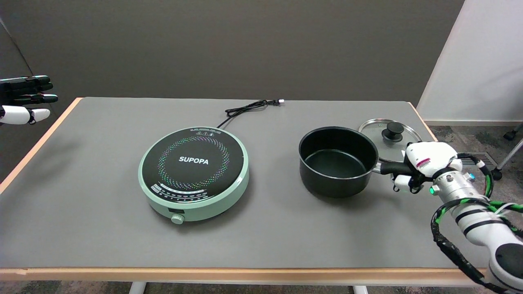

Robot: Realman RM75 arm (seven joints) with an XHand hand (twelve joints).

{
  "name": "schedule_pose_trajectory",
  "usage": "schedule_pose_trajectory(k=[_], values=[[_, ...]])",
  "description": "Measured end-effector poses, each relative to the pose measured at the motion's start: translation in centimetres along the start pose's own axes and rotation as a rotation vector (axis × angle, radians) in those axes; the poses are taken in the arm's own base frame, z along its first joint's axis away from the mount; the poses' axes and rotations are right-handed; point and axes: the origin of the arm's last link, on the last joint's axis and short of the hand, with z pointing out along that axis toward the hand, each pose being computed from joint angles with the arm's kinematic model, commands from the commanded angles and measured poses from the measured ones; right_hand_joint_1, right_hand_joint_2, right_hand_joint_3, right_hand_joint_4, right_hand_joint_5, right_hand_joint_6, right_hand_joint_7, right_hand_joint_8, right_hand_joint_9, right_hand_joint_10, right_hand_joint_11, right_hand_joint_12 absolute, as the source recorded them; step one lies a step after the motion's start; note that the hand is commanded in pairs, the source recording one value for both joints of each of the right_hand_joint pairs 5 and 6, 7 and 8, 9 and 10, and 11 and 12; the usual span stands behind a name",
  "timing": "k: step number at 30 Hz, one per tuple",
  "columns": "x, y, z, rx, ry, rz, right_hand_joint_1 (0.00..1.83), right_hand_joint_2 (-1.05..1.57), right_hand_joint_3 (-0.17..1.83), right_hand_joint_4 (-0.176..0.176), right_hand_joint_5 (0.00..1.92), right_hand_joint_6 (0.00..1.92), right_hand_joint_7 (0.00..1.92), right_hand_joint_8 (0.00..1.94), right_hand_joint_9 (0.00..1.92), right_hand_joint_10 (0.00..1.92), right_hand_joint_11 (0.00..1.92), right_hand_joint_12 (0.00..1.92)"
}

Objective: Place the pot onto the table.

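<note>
A black pot (337, 161) is held upright just above the grey table (81, 196), right of centre, and is empty inside. Its black handle (392, 167) points to the right. My right hand (421, 165) wraps around the end of that handle, fingers curled under it. The arm reaches in from the lower right.
A round green induction cooker (194, 173) marked SUPOPA sits left of the pot, its black cord (249, 108) trailing to the back. A glass lid (390, 136) with a black knob lies behind the pot near the right edge. The idle left hand (24, 100) hangs at the upper left.
</note>
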Motion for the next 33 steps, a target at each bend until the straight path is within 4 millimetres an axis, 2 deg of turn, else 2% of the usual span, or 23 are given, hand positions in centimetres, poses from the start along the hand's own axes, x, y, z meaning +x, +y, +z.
schedule_pose_trajectory(k=[14, 16, 19, 23, 24, 25, 26, 27, 28, 29, 30, 33], values=[[-2.0, -0.8, -1.7, -0.085, -0.029, -0.047, 0.91, 1.11, 1.14, -0.08, 1.78, 1.78, 1.78, 1.78, 1.78, 1.78, 1.78, 1.78], [-2.2, -1.0, -2.0, -0.088, -0.03, -0.059, 0.92, 1.11, 1.13, -0.085, 1.7, 1.7, 1.7, 1.7, 1.7, 1.7, 1.7, 1.7], [-2.3, -1.3, -2.4, -0.092, -0.027, -0.086, 0.85, 0.98, 0.89, -0.085, 1.38, 1.38, 1.38, 1.38, 1.38, 1.38, 1.38, 1.38], [-2.3, -1.6, -2.8, -0.093, -0.018, -0.137, 0.77, 0.67, 0.98, -0.025, 1.17, 1.17, 1.17, 1.17, 1.17, 1.17, 1.17, 1.17], [-2.3, -1.7, -2.9, -0.094, -0.015, -0.15, 0.77, 0.65, 0.98, -0.024, 1.17, 1.17, 1.17, 1.17, 1.17, 1.17, 1.17, 1.17], [-2.3, -1.8, -3.1, -0.094, -0.012, -0.166, 0.77, 0.43, 1.09, 0.011, 1.06, 1.06, 1.06, 1.06, 1.06, 1.06, 1.06, 1.06], [-2.2, -1.8, -3.2, -0.093, -0.009, -0.182, 0.8, 0.11, 1.21, 0.128, 0.84, 0.84, 0.84, 0.84, 0.84, 0.84, 0.84, 0.84], [-2.2, -1.9, -3.3, -0.092, -0.005, -0.197, 0.83, -0.04, 1.18, 0.176, 0.69, 0.69, 0.69, 0.69, 0.69, 0.69, 0.69, 0.69], [-2.2, -2.0, -3.4, -0.091, -0.001, -0.211, 0.86, -0.09, 1.09, 0.176, 0.59, 0.59, 0.59, 0.59, 0.59, 0.59, 0.59, 0.59], [-2.1, -2.1, -3.5, -0.09, 0.004, -0.227, 0.87, -0.1, 1.02, 0.083, 0.53, 0.53, 0.53, 0.53, 0.53, 0.53, 0.53, 0.53], [-2.0, -2.1, -3.6, -0.089, 0.009, -0.242, 0.87, -0.1, 0.98, 0.018, 0.5, 0.5, 0.5, 0.5, 0.5, 0.5, 0.5, 0.5], [-1.7, -2.3, -3.8, -0.087, 0.025, -0.28, 0.85, -0.06, 0.8, -0.025, 0.52, 0.52, 0.52, 0.52, 0.52, 0.52, 0.52, 0.52]])
